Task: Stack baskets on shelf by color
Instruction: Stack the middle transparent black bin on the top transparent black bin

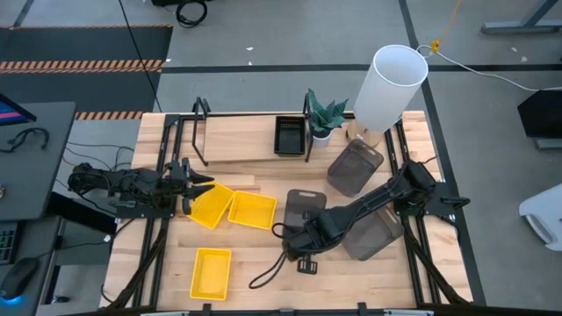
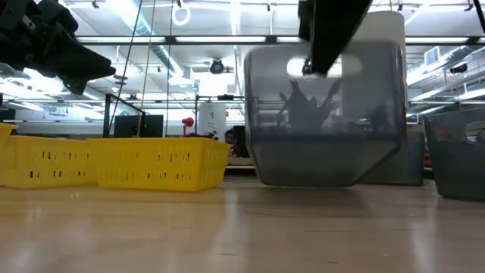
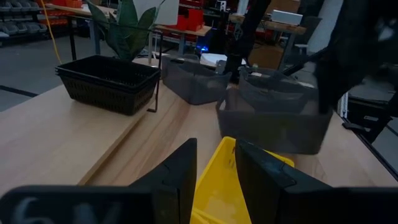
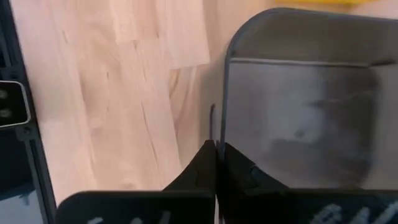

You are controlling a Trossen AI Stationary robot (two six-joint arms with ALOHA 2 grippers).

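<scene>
My right gripper [image 1: 304, 235] is shut on a dark grey basket [image 1: 305, 206] at the table's middle; the basket looms large in the low view [image 2: 326, 121]. My left gripper [image 1: 195, 185] is open and hovers over the far left corner of a yellow basket [image 1: 211, 207], which shows between its fingers in the left wrist view [image 3: 217, 180]. A second yellow basket [image 1: 252, 211] lies beside it, and a third [image 1: 211, 272] lies near the front edge. Black mesh baskets [image 1: 289, 134] stand stacked on the shelf [image 1: 237, 140]. My right gripper pinches the thin rim of the grey basket's near short wall [image 4: 213, 121] between its two fingers, which come from above and point down. The basket hangs upright below the fingers, and its bottom [image 2: 326, 182] seems just clear of the table.
Two more grey baskets lie at the right, one [image 1: 354, 165] near the shelf's right end and one [image 1: 376, 235] under my right arm. A white cylinder [image 1: 391, 86] and a potted plant [image 1: 325, 118] stand at the back. Bare wood lies at the front middle.
</scene>
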